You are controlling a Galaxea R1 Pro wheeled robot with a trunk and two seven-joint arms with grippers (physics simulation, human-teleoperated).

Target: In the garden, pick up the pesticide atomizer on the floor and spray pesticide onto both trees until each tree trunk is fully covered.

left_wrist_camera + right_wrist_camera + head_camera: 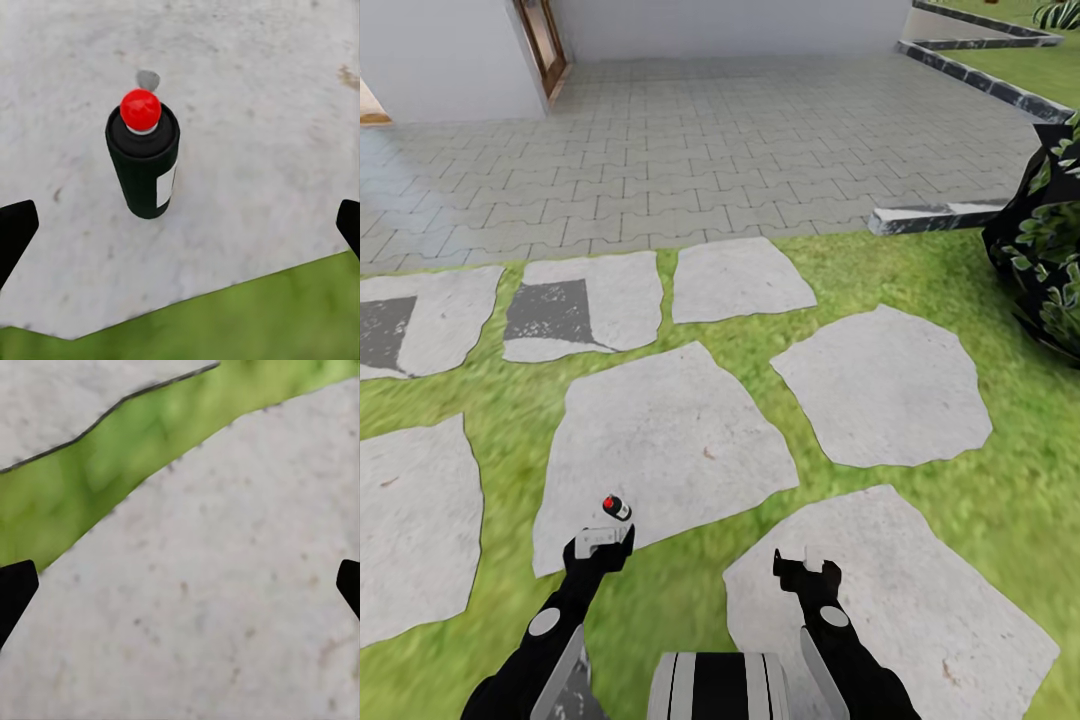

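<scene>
The pesticide atomizer (616, 507) is a small black can with a red cap and a white label, standing upright on a pale stepping stone (660, 440). My left gripper (603, 540) hovers just short of it, open, nothing between the fingers. In the left wrist view the atomizer (144, 161) stands ahead of the widely spread dark fingertips (15, 229). My right gripper (807, 565) is open above another stone slab (900, 600), with only stone and a strip of grass (112, 465) ahead of it. The trees and their trunks are out of view.
Flat stepping stones lie in green lawn (1000, 480). Beyond them is a grey paved patio (710, 130) and a white house wall with a wooden door (542, 40). A dark-leaved bush (1050, 250) stands at the right, beside a stone curb (935, 215).
</scene>
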